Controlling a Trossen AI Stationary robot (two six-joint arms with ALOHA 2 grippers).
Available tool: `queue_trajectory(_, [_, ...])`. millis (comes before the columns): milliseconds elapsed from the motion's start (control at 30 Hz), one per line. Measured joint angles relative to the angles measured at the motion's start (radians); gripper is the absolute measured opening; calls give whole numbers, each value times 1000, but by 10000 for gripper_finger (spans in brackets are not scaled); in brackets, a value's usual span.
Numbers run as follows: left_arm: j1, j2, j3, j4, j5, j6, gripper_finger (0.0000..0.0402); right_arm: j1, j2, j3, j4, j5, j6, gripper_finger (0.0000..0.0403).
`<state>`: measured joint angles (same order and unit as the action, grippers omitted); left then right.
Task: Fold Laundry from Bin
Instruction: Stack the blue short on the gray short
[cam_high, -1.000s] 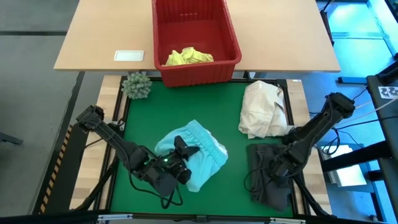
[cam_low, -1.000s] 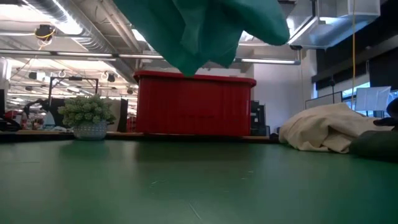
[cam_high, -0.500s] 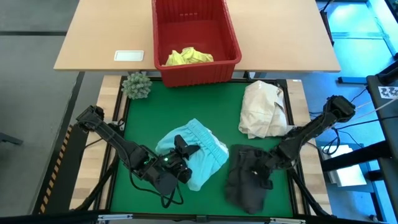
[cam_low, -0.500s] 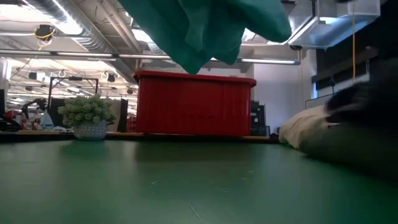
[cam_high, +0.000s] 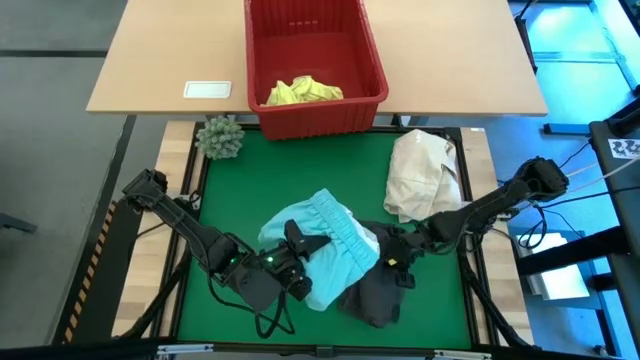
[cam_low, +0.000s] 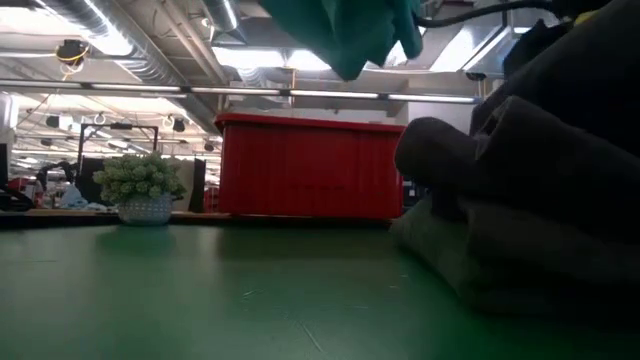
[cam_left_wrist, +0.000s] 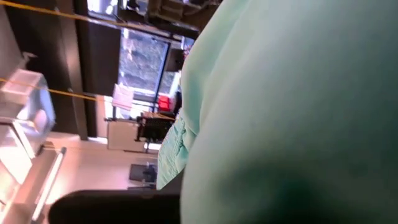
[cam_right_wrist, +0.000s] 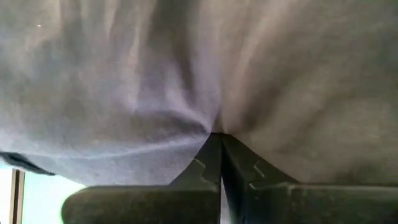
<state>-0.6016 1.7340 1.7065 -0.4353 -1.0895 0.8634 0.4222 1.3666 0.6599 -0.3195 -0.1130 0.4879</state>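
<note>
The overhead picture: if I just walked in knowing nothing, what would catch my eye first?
Probably the bright red bin at the far edge of the green mat, with a yellow garment inside. Next, the two dark arms near the mat's middle: the left tool holds up a turquoise garment, and the right tool pinches a dark garment beside it.

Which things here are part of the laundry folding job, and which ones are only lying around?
Part of the job:
- light turquoise cloth garment, held by left claw
- dark grey cloth garment, pinched by right claw
- bright yellow cloth garment
- red slotted plastic bin

Lying around:
- cream-white cloth bundle
- green spiky plant ball
- white card
</note>
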Motion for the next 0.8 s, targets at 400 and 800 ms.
queue_trajectory(400, [70, -2, 0, 137, 154, 110, 7, 143, -118, 366, -542, 217, 20, 0])
queue_trajectory(800, [181, 6, 0, 302, 569, 116, 7, 364, -324, 462, -967, 708, 484, 0])
